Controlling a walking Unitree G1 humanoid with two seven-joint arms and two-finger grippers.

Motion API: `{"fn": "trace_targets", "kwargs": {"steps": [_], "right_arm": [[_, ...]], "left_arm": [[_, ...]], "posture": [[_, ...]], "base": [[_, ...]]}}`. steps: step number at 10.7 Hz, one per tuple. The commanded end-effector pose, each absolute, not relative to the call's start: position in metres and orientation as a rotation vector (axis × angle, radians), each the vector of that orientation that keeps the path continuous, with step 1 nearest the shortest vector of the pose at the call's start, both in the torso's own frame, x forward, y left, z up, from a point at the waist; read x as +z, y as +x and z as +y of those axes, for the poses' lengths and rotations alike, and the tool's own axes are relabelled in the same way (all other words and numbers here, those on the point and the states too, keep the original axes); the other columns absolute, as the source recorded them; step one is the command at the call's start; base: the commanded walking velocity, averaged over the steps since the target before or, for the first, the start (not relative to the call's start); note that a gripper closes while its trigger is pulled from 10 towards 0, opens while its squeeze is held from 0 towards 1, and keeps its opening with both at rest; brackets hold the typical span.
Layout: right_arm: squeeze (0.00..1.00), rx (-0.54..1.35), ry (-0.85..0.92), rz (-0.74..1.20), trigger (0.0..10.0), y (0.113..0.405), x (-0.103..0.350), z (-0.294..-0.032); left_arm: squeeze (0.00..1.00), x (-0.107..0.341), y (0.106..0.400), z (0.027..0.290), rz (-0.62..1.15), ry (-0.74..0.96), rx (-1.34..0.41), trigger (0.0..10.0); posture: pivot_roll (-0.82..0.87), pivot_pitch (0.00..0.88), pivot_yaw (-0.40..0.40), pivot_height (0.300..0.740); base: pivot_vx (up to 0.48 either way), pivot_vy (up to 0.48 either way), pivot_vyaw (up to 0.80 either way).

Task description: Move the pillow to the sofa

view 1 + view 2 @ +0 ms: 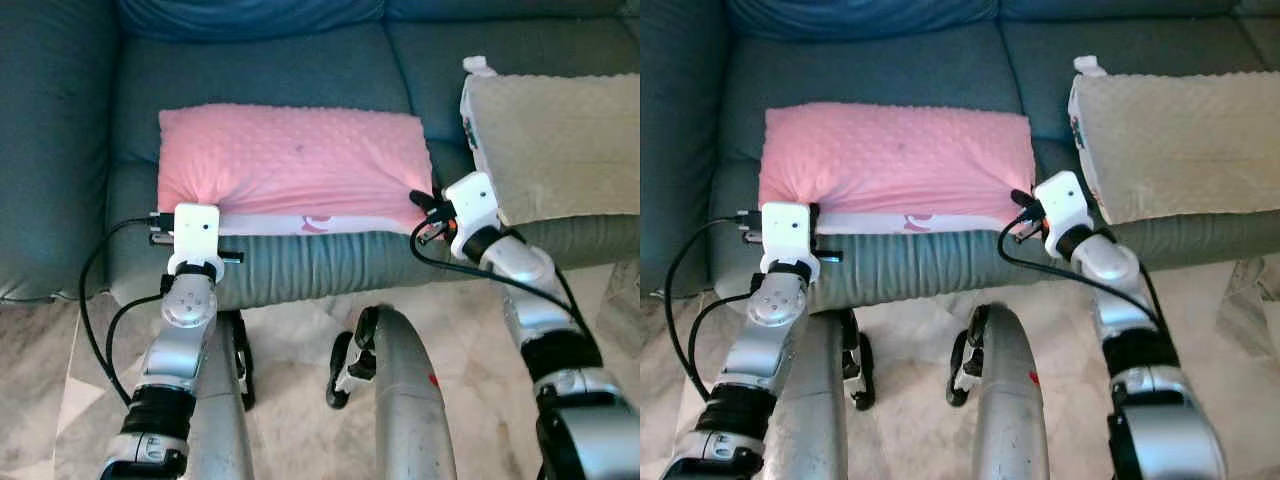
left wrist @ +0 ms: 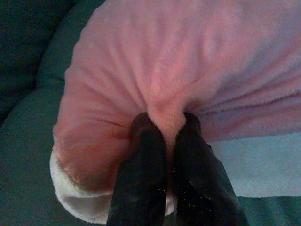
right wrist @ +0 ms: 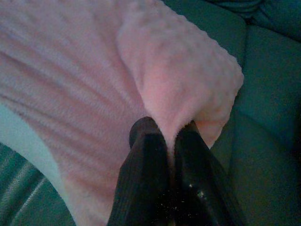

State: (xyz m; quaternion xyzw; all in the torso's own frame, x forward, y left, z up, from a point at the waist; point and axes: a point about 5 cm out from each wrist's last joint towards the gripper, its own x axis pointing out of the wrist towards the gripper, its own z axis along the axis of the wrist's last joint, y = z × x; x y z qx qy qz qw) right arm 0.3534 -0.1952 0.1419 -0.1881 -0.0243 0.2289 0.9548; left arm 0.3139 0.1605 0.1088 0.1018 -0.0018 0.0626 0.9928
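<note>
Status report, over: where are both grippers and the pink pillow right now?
Left gripper and right gripper both shut on pink pillow, one at each near corner. Pillow lying on sofa seat. Beige pillow alongside, apart.

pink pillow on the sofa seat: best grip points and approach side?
Take the pink pillow at its two front corners, coming in from the sofa's open front edge. It lies flat and wide, and the plush bunches easily, so a pinch holds. Both grippers are placed so: left gripper and right gripper each shut on a fold of fabric.
</note>
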Motion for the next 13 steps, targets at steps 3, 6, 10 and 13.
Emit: {"fn": "trace_targets", "kwargs": {"steps": [3,6,10,13], "right_arm": [[0.0,0.285,-0.451,0.048,10.0,0.347,0.137,-0.254],[0.0,0.231,-0.519,0.055,10.0,0.348,0.135,-0.263],[1.0,0.144,-0.56,0.069,10.0,0.349,0.135,-0.275],[1.0,0.124,-0.556,0.066,10.0,0.348,0.13,-0.272]], "left_arm": [[0.0,0.096,0.298,0.223,0.075,0.27,0.435,10.0],[0.26,0.098,0.293,0.227,0.074,0.283,0.47,10.0],[1.0,0.103,0.291,0.227,0.064,0.277,0.484,10.0],[1.0,0.107,0.29,0.222,0.047,0.264,0.467,10.0]], "posture": [[-0.01,0.495,-0.067,0.621],[0.0,0.492,-0.067,0.621],[0.0,0.489,-0.067,0.621],[0.01,0.485,-0.07,0.621]], "base": [[0.0,0.0,0.0],[0.0,0.0,0.0],[0.0,0.0,0.0],[0.0,0.0,0.0]]}}
